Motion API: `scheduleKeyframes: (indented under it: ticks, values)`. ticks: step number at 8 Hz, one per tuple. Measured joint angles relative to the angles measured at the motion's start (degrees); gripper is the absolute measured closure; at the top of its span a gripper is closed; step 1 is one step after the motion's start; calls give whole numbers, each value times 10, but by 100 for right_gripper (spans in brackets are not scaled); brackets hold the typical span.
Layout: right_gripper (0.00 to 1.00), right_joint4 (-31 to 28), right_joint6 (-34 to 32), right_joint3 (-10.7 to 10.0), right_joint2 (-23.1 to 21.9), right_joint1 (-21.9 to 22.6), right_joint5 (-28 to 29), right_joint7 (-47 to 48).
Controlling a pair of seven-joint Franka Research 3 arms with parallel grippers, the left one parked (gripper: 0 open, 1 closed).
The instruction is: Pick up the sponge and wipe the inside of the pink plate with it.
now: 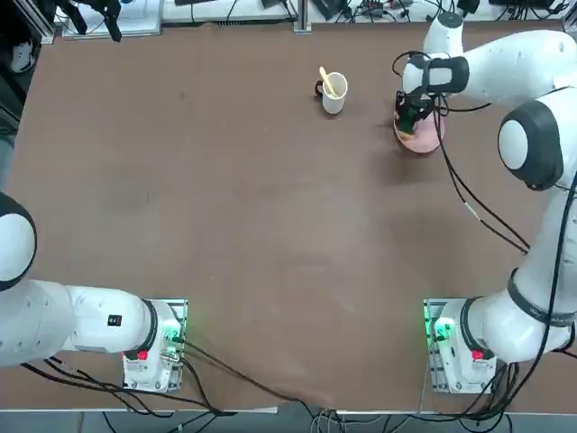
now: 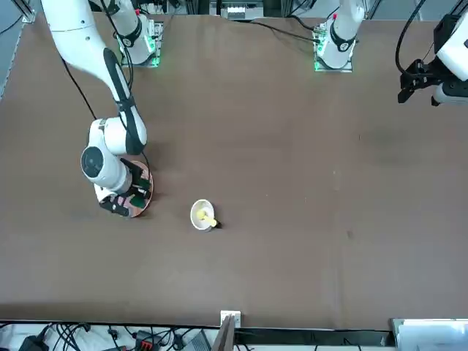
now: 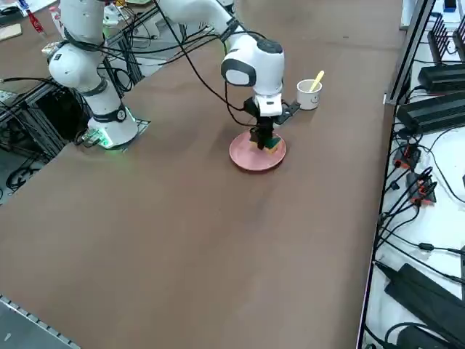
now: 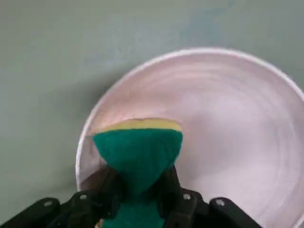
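Overhead, front and side views share the table [image 1: 225, 225]; wrist camera seemingly closest

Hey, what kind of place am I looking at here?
Probably a robotics lab: two arms bolted to a brown table, cables along its edges, and the right end effector pressing a sponge into a pink plate.

Far right on the table [image 1: 225, 225]: plate [image 3: 247, 158] with sponge [image 3: 270, 144] inside, under right gripper [image 3: 263, 142]. Left of it, mug [image 1: 334, 93].

Brown table [image 1: 225, 225], bearing pink plate [image 3: 247, 158] and, nearby, white mug [image 1: 334, 94] with yellow stick [image 1: 327, 80].
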Motion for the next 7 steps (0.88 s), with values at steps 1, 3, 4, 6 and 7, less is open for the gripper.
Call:
scheduleKeyframes:
  ticks: [1,3,4,6,7]
  values:
    - [59,0,-18,-1,-1,1,0,2]
    - [59,0,-39,-8,-3,1,0,2]
    - [59,-1,-46,-14,-4,1,0,2]
    - [60,-5,-62,-33,-7,1,0,2]
    - [60,-7,-66,-41,-8,1,0,2]
